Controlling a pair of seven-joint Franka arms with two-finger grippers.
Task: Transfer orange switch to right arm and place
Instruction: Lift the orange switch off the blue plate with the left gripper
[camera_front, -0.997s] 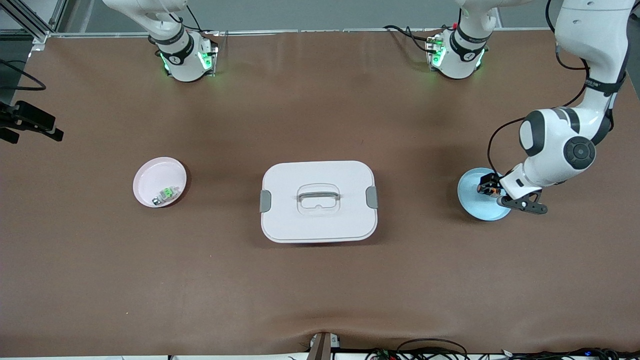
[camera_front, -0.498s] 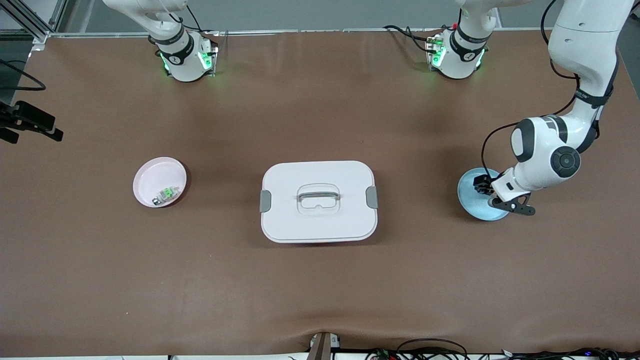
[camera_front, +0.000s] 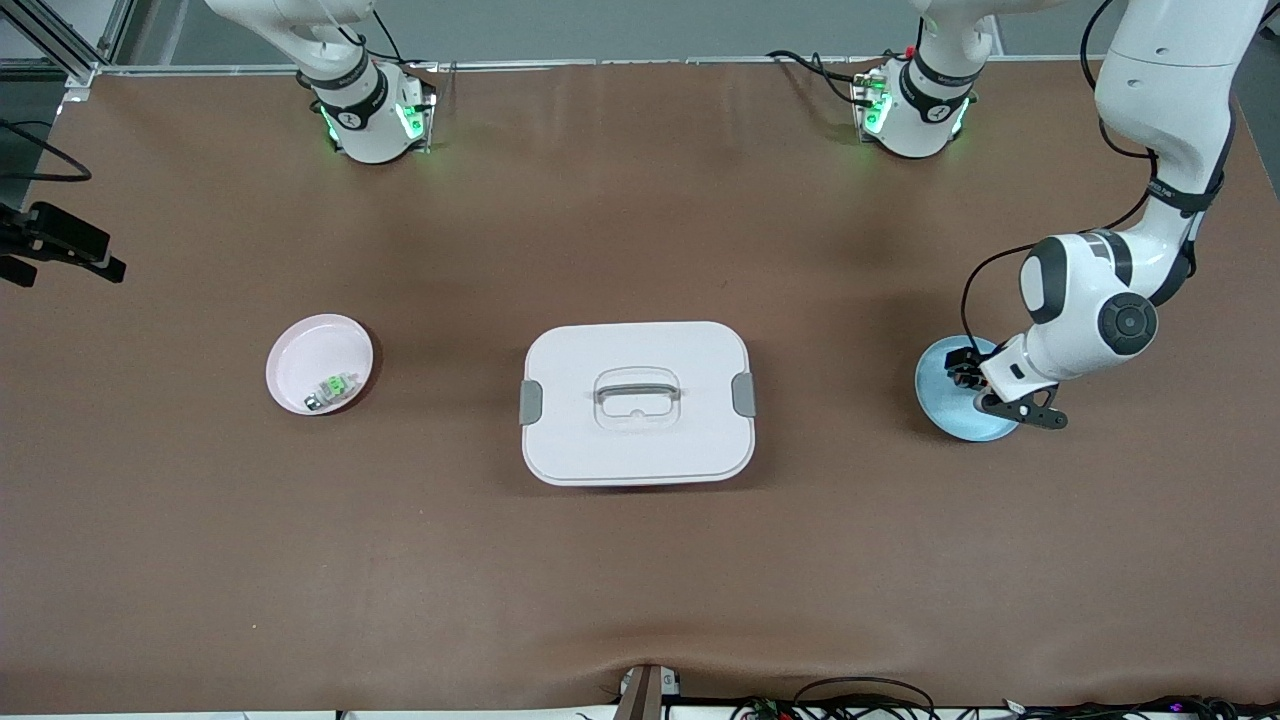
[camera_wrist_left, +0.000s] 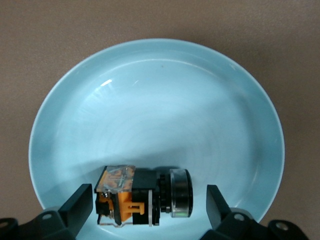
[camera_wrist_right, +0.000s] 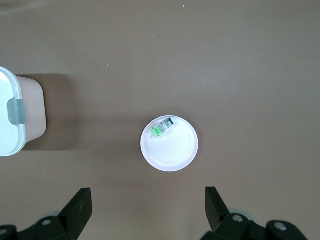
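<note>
The orange switch (camera_wrist_left: 131, 196), a blocky orange-and-black body with a round black knob, lies on its side in the pale blue plate (camera_wrist_left: 160, 95). This plate (camera_front: 942, 402) stands toward the left arm's end of the table. My left gripper (camera_front: 967, 378) is low over the plate and hides the switch in the front view. The left gripper (camera_wrist_left: 150, 202) is open, one finger on each side of the switch, with a gap at each end. My right gripper (camera_wrist_right: 148, 206) hangs open and empty high over the table by the pink plate (camera_wrist_right: 170, 150).
A white lidded box (camera_front: 637, 400) with a handle sits mid-table, its corner (camera_wrist_right: 15, 115) showing in the right wrist view. The pink plate (camera_front: 305, 350), toward the right arm's end, holds a small green-and-white part (camera_front: 333, 386). Brown table lies between them.
The left arm has shifted a little toward the table's middle and settled over the blue plate, so the switch no longer shows in the front view. Nothing else moved.
</note>
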